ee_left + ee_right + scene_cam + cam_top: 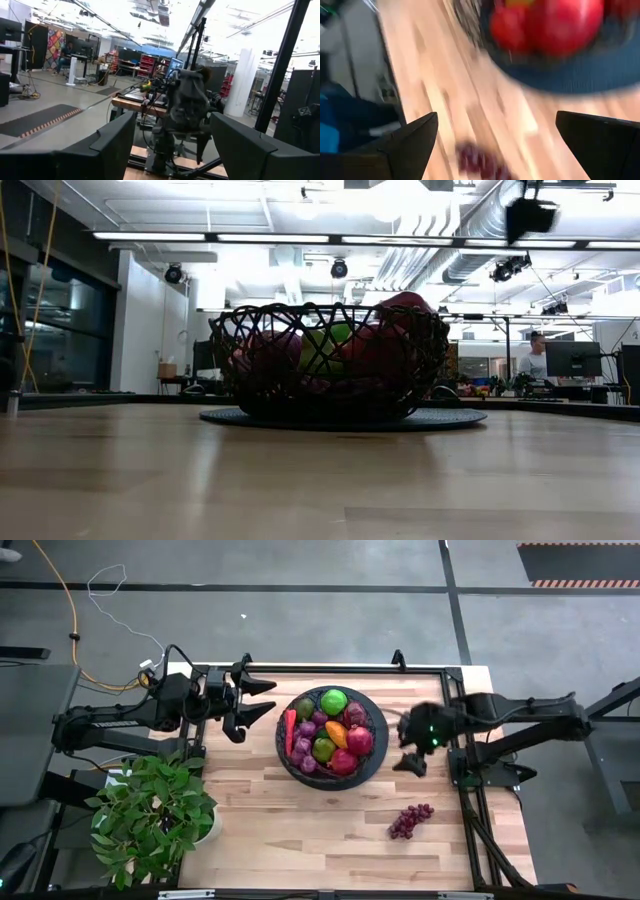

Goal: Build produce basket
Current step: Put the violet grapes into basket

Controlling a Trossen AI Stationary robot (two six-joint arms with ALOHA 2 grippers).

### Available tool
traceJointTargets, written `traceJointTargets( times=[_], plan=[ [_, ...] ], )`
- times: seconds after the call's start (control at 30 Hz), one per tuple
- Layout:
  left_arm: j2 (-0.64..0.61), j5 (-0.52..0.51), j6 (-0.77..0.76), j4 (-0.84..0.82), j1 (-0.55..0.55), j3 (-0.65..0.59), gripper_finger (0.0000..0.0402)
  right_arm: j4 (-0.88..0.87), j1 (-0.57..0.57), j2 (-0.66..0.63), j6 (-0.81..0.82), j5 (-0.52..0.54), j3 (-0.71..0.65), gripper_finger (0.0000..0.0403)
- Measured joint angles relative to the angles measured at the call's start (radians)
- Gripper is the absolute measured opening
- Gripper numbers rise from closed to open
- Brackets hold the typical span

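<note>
The black mesh basket [383, 730] stands mid-table on a round dark mat [440, 418]. It holds produce: a green fruit [334, 701], red fruits [358, 741], an orange one [335, 732], purple grapes [306, 753] and a slim red pepper [290, 730]. Another purple grape bunch [410, 820] lies on the bare table toward the near right. My left gripper [272, 698] hovers open to the left of the basket, level. My right gripper [406, 746] hovers open to the right of the basket, tipped down; its wrist view shows the grapes [480, 160] and the basket [570, 80] blurred.
A leafy potted plant [150, 810] stands at the table's near left corner. Bare wood lies along the near side between the plant and the loose grapes. Black frame rails [470, 810] border the right edge. A person [538, 355] sits far off in the room.
</note>
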Motion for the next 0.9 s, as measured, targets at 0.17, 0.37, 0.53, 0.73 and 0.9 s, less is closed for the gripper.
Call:
traceJointTargets(
  times=[0.17, 0.37, 0.53, 0.73, 0.9],
  plan=[
    [0.0, 0.0, 0.001, 0.0, 0.0, 0.0, 0.0247, -0.101, 0.156, -0.007, 0.157, 0.03, -0.025, 0.0385],
    [0.0, -0.001, 0.001, 0.0, 0.0, 0.0, 0.0247, -0.081, 0.34, -0.028, 0.391, 0.034, -0.185, 0.0385],
    [0.0, -0.008, 0.001, 0.0, 0.0, 0.0, 0.0247, 0.084, 0.478, -0.024, 0.46, 0.046, -0.327, 0.0385],
    [0.0, -0.008, 0.001, 0.0, 0.0, 0.0, 0.0247, 0.149, 0.578, -0.006, 0.521, 0.079, -0.455, 0.0385],
    [0.0, -0.012, 0.001, 0.0, 0.0, 0.0, 0.0247, 0.251, 0.61, -0.005, 0.529, 0.132, -0.526, 0.038]
  ],
)
